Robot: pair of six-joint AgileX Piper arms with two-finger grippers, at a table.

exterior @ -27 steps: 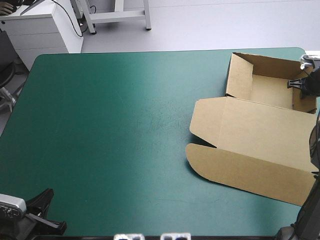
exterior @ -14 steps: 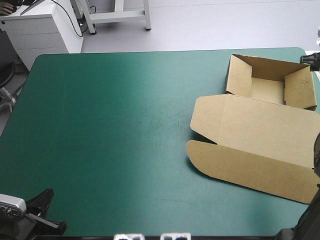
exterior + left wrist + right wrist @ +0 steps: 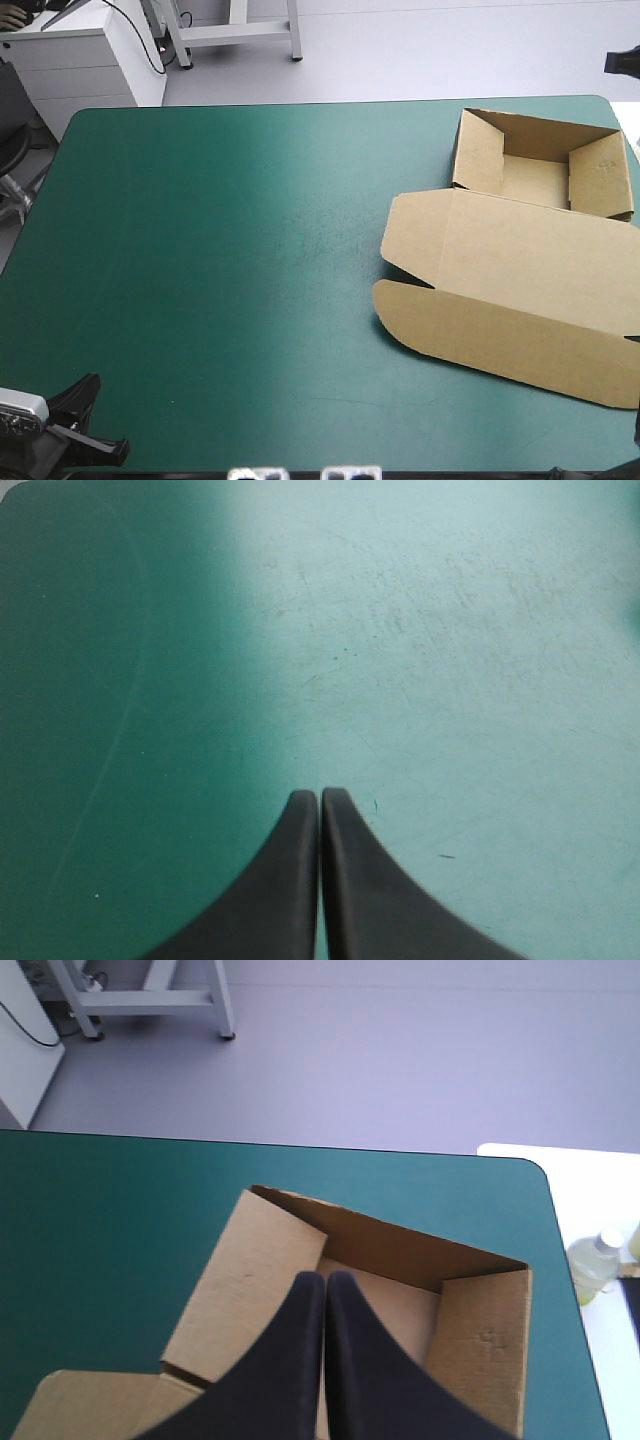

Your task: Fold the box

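Teal-green-covered table (image 3: pixel 200 250), brown box (image 3: pixel 520 275) by its far right corner, tray walls up, lid flat.

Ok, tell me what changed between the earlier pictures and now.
The right tool, earlier down inside the box at its tray's right wall, has pulled up and away past the table's far right corner, shut and holding nothing. The box lies where it was, tray walls up, lid flat. The left tool stayed shut over the teal-green cover near the front left corner.

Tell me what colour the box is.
The box is brown board throughout; the high view shows it best.
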